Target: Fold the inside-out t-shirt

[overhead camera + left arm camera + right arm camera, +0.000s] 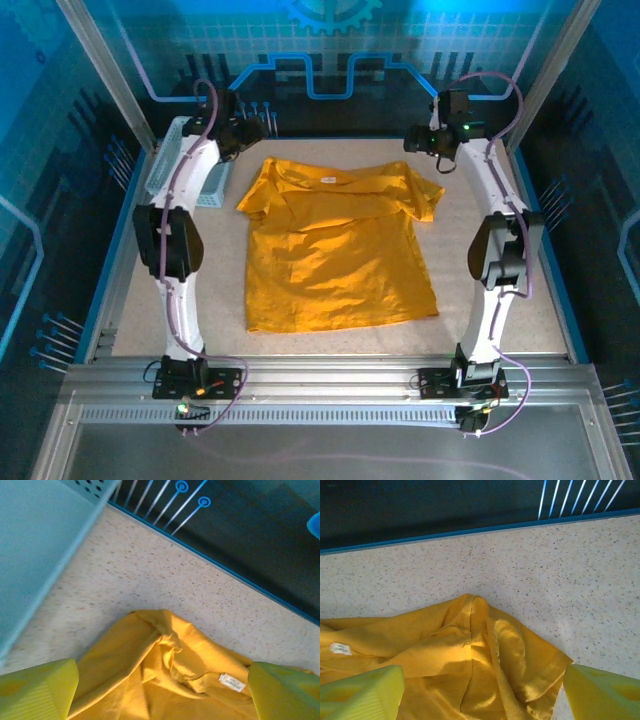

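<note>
Though its print blurs, a label (232,681) marks the t-shirt (335,250).

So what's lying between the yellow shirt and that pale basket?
Nothing. The left wrist view shows bare speckled tabletop between the basket and the t-shirt.

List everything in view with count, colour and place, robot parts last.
t-shirt: one, mustard yellow, spread mid-table, collar toward the far edge
label: one, white, at the shirt's neckline
basket: one, pale blue lattice, far-left corner of the table
table: one, speckled beige, blue-edged
left arm: one, white and black, left side
right arm: one, white and black, right side
left tool: one, yellow fingers, open, by the shirt's far-left shoulder
right tool: one, yellow fingers, open, by the far-right sleeve
</note>
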Robot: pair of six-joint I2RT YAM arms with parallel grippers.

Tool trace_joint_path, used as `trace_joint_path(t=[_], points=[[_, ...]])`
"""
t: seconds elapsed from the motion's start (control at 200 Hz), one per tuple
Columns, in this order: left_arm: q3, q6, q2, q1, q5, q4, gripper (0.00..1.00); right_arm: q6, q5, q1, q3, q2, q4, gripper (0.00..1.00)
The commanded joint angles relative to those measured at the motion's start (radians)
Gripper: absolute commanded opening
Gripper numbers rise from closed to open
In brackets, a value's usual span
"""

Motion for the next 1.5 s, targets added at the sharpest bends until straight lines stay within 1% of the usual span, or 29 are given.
trace_joint_path(t=[0.0, 0.085, 0.18, 0.265, 0.365, 0.415, 0.505, 0.55, 0.59, 0.735, 0.785, 0.85, 0.925, 1.045, 1.115, 1.261, 1.351, 1.421, 1.491], points=[[-0.178, 0.091, -0.205, -0.072, -0.110, -0.073, 0.92, -0.011, -0.012, 0.014, -0.116, -0.176, -0.068, 0.85], [-0.402, 0.090, -0.349, -0.138, -0.118, 0.001, 0.92, 0.020, -0.058, 0.019, -0.287, -0.316, -0.019, 0.86], [-0.578, 0.075, -0.459, -0.230, -0.129, 0.040, 0.92, 0.060, -0.140, 0.042, -0.466, -0.454, 0.014, 0.87], [-0.719, 0.083, -0.539, -0.341, -0.133, 0.075, 0.91, 0.080, -0.118, 0.110, -0.611, -0.560, 0.016, 0.87], [-0.849, 0.108, -0.593, -0.490, -0.159, 0.094, 0.90, 0.132, -0.104, 0.187, -0.789, -0.663, 0.024, 0.86], [-0.901, 0.125, -0.616, -0.575, -0.201, 0.092, 0.90, 0.164, -0.102, 0.221, -0.877, -0.712, 0.031, 0.86], [-0.980, 0.146, -0.633, -0.718, -0.228, 0.089, 0.90, 0.203, -0.090, 0.274, -1.010, -0.793, 0.045, 0.86], [-1.004, 0.141, -0.627, -0.782, -0.268, 0.068, 0.90, 0.225, -0.086, 0.290, -1.061, -0.826, 0.041, 0.85], [-1.024, 0.139, -0.619, -0.838, -0.275, 0.058, 0.90, 0.242, -0.083, 0.298, -1.110, -0.850, 0.034, 0.86], [-1.040, 0.119, -0.545, -1.031, -0.297, 0.028, 0.89, 0.291, -0.078, 0.322, -1.211, -0.928, 0.022, 0.85], [-1.038, 0.112, -0.508, -1.081, -0.300, 0.030, 0.89, 0.302, -0.080, 0.328, -1.231, -0.942, 0.020, 0.85], [-1.047, 0.096, -0.469, -1.110, -0.292, 0.045, 0.87, 0.316, -0.092, 0.338, -1.253, -0.954, 0.023, 0.85], [-1.056, 0.086, -0.452, -1.114, -0.269, 0.064, 0.85, 0.328, -0.090, 0.353, -1.267, -0.965, 0.027, 0.86], [-1.058, 0.113, -0.443, -1.118, -0.265, 0.081, 0.84, 0.341, -0.089, 0.366, -1.282, -0.981, 0.031, 0.86], [-1.053, 0.131, -0.415, -1.117, -0.271, 0.081, 0.83, 0.345, -0.091, 0.367, -1.288, -0.989, 0.035, 0.86], [-1.032, 0.175, -0.344, -1.120, -0.244, 0.075, 0.79, 0.346, -0.088, 0.367, -1.281, -1.003, 0.033, 0.86], [-1.029, 0.188, -0.324, -1.121, -0.258, 0.077, 0.79, 0.346, -0.081, 0.367, -1.278, -1.011, 0.028, 0.86], [-1.011, 0.194, -0.299, -1.121, -0.294, 0.060, 0.78, 0.347, -0.083, 0.367, -1.280, -1.012, 0.031, 0.86], [-0.997, 0.196, -0.278, -1.120, -0.324, 0.052, 0.73, 0.351, -0.090, 0.368, -1.286, -1.010, 0.039, 0.86]])
